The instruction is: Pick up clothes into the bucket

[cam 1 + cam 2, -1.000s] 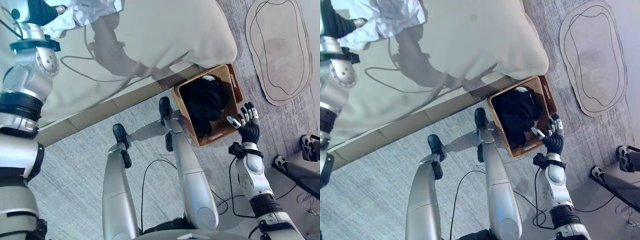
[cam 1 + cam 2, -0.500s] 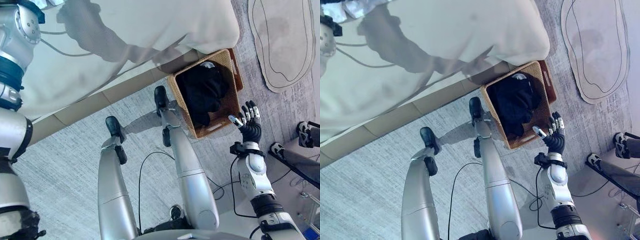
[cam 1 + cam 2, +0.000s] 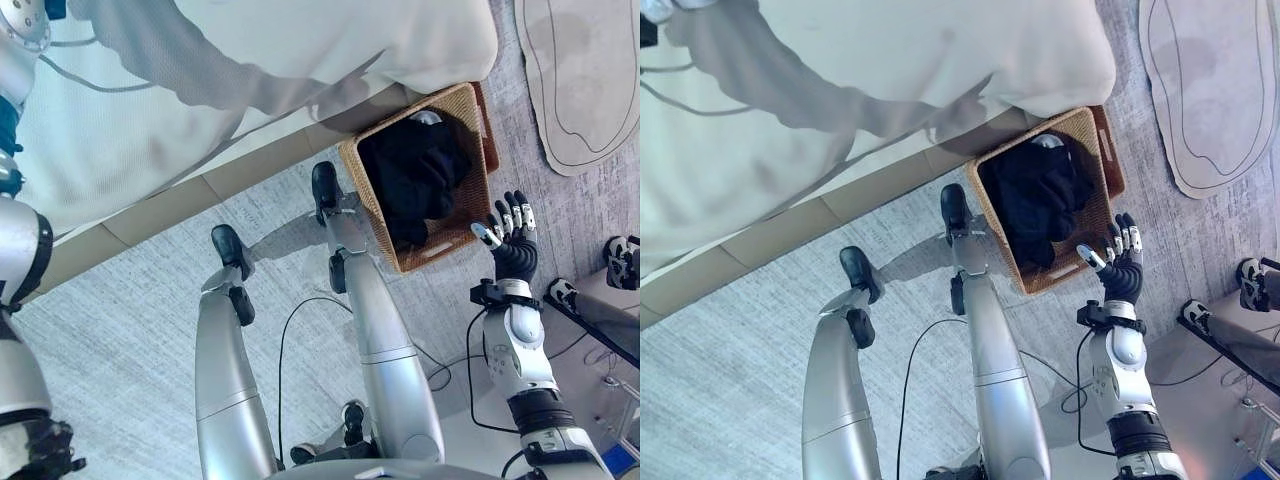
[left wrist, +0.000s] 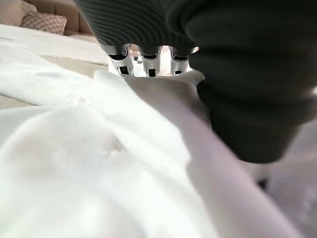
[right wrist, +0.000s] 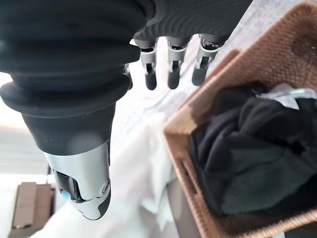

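Note:
My left hand is over the bed, its fingers starting to close on a bunched white garment whose fold rises up to them. A brown wicker basket stands on the floor against the bed's corner, with black clothes heaped inside and a bit of white cloth at its far end. My right hand hovers just outside the basket's near right corner, fingers straight and spread, holding nothing. The right wrist view shows the same basket rim and the black clothes past the straight fingers.
A bed under a cream cover fills the upper left, its base edge running diagonally. A pale oval rug lies at the upper right. A dark red box sits behind the basket. Black equipment stands at the right edge.
The view has shifted. My left hand and the white garment have left the top-left corner of the eye views. My right hand stays open beside the basket.

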You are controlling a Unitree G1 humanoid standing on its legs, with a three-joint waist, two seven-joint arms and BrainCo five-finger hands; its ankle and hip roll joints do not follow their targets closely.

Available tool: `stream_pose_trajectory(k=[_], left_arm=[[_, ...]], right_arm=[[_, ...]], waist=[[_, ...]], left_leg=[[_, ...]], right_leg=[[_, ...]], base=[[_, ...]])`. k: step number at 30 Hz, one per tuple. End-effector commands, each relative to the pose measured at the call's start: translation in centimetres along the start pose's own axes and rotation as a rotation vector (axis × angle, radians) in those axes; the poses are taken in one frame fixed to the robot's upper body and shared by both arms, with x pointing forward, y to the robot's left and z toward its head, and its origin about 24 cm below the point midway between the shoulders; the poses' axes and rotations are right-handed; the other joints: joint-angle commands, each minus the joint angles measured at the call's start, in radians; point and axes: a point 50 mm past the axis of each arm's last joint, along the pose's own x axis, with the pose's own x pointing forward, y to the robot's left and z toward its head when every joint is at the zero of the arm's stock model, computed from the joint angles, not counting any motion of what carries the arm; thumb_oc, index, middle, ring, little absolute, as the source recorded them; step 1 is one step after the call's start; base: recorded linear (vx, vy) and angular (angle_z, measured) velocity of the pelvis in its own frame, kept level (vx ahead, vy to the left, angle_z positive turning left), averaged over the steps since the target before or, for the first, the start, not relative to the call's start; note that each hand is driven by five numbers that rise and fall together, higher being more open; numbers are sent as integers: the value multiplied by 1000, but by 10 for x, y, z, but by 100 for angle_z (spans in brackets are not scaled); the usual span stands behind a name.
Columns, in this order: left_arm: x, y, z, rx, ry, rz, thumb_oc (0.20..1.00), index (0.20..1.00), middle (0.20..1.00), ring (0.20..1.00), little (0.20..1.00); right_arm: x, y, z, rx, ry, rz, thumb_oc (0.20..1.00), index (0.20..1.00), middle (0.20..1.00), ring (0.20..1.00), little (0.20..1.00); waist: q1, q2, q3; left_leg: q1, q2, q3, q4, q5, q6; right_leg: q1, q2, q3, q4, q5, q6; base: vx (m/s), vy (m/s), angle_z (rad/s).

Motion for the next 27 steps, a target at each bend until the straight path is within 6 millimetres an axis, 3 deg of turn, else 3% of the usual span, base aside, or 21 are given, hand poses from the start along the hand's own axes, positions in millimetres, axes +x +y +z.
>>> stream_pose_trajectory(k=[1,10,16,17,19,20,21,22,25,27], left_arm=[[-25,-23,-44,44,143,-139,200,200,200,200,200],[-35,-39,-46,23,144,-176,200,200,200,200,200],[-50,-62,-32,-64,75,-189,200,200,200,200,200],[-60,-74,-13,-222,15,-177,200,200,200,200,200],[-68,-77,-7,-272,-19,-162,200,200,200,200,200],[-83,-85,11,-377,-88,-157,200,200,200,200,200],[-85,-85,9,-377,-82,-159,200,200,200,200,200],[-95,-89,12,-407,-95,-164,200,200,200,200,200],[-128,-107,30,-589,-115,-184,200,200,200,200,200],[-134,-107,34,-644,-121,-171,200,200,200,200,200]], right_arm=[[-9,-12,9,16,-39,-18,1000,1000,1000,1000,1000],[-5,-11,10,6,-43,-10,1000,1000,1000,1000,1000],[-1,-15,10,-11,-41,-21,1000,1000,1000,1000,1000],[0,-20,8,-19,-36,-55,1000,1000,1000,1000,1000],[1,-22,8,-38,-34,-58,1000,1000,1000,1000,1000],[3,-24,10,-53,-42,-74,1000,1000,1000,1000,1000],[3,-24,10,-57,-40,-71,1000,1000,1000,1000,1000],[3,-27,11,-72,-40,-78,1000,1000,1000,1000,1000],[7,-29,13,-99,-46,-94,1000,1000,1000,1000,1000],[8,-27,14,-100,-51,-91,1000,1000,1000,1000,1000]], waist=[[-54,35,-53],[-52,33,-63],[-36,30,-60],[-14,27,-54],[-9,31,-48],[2,19,-36],[8,28,-38],[8,21,-29],[38,21,-21],[45,22,-18]], left_leg=[[-8,13,-36,88,-84,60],[17,6,-31,87,-89,64],[98,-1,-26,42,-80,61],[142,-8,-27,5,-71,60],[180,-14,-26,-23,-64,60],[221,-37,-15,-62,-21,64],[243,-29,-23,-66,-51,61],[261,-47,-15,-84,-17,65],[378,-69,-11,-150,-6,66],[408,-74,-10,-168,-3,66]], right_leg=[[-15,8,14,-6,-5,113],[13,7,17,-9,-8,109],[95,-10,18,-39,-5,110],[139,-25,17,-57,-5,113],[171,-31,19,-71,-4,114],[215,-61,17,-104,30,106],[228,-50,19,-93,-1,115],[250,-67,16,-117,30,107],[370,-88,11,-163,32,110],[402,-94,9,-178,34,111]], base=[[7,16,-5],[3,28,-3],[-1,31,1],[-6,54,7],[-55,59,9],[-26,51,12],[-96,56,20],[-4,37,18],[-30,83,16],[3,87,13]])
